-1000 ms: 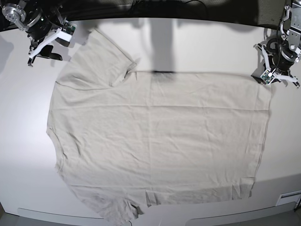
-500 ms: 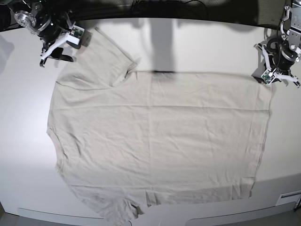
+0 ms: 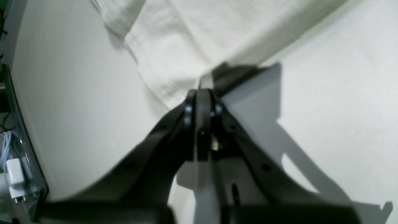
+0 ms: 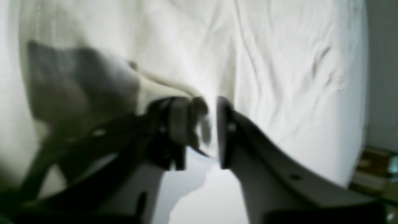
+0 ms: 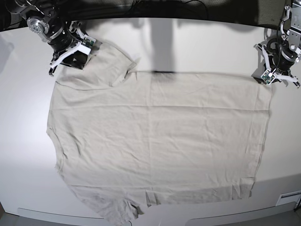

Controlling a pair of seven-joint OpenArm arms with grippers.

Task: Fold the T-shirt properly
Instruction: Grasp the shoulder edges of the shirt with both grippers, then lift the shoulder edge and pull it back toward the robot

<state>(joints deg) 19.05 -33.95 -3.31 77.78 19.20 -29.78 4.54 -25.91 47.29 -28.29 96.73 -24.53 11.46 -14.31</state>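
Fabric covers most of the white tabletop (image 5: 197, 42): the T-shirt (image 5: 160, 141) lies spread flat, pale beige and lightly creased, its body running across the base view. One short sleeve (image 5: 110, 56) points toward the far left corner of that view, and another sleeve (image 5: 120, 212) reaches the near edge. The straight hem (image 5: 267, 127) runs down the right side of the view.

The left gripper (image 3: 202, 93) sits at the far corner of that hem, on the base view's right. Its wrist camera shows the two dark fingers (image 3: 189, 109) pressed together with no gap, and a small tongue of pale cloth rises from between their tips, so this gripper is clamped on the T-shirt's corner. The cloth fans away from the pinch, and the bare table lies on both sides.

The right gripper (image 4: 203, 123) is over the far sleeve's outer edge, on the base view's left. Its wrist view is blurred; the fingers (image 4: 225, 130) stand a narrow gap apart, with something pale and smeared in the gap. Whether that is cloth already gripped cannot be told. A raised fold of the sleeve curves up to the left finger.
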